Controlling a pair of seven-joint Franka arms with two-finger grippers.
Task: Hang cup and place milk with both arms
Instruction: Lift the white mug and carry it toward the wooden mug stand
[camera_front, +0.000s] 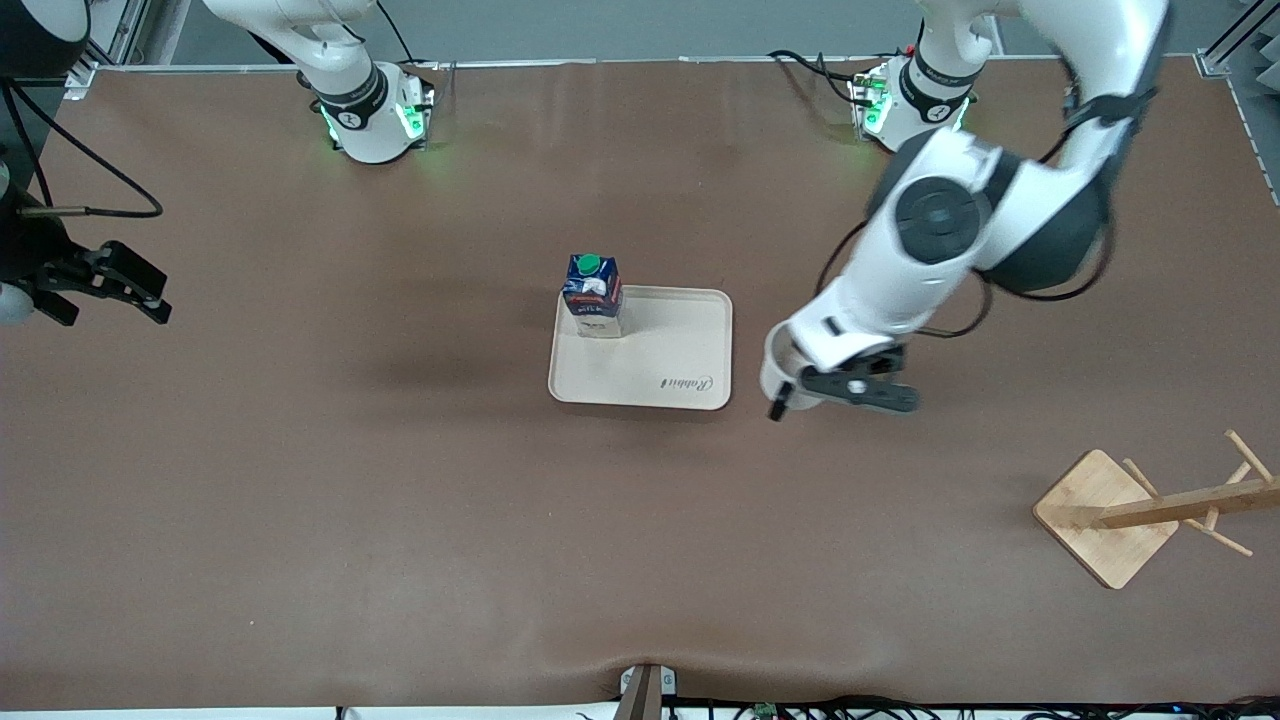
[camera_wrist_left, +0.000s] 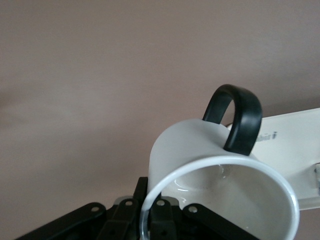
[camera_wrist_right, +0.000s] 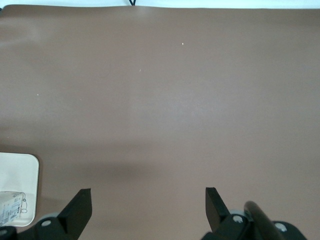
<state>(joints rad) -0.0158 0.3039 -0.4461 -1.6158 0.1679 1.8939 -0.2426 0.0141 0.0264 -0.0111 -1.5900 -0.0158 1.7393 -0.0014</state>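
While the milk (camera_front: 593, 296) already stands upright in a corner of the beige tray (camera_front: 680, 385) mid-table, the cup half of the job looks like the bit not done yet. The left gripper (camera_front: 790, 392) is clamped shut on the cup (camera_wrist_left: 220, 170), pinching the rim so the white mug hangs tipped over, mouth toward the wrist camera and the black loop handle (camera_wrist_left: 237, 117) sticking out away from the fingers. I'd guess that's deliberate: gripping the rim leaves the handle free to slide over a peg. It's up in the air just beside the tray, over bare brown table (camera_front: 300, 500) toward the left arm's end. The wooden mug rack (camera_front: 1120, 515) sits nearer the front camera and further toward that same end, well apart from the cup, its pegs pointing out at angles, so the carry has a way to go. The right gripper (camera_front: 110, 285) is moving slowly over its own end of the table, jaws wide open with nothing in them.
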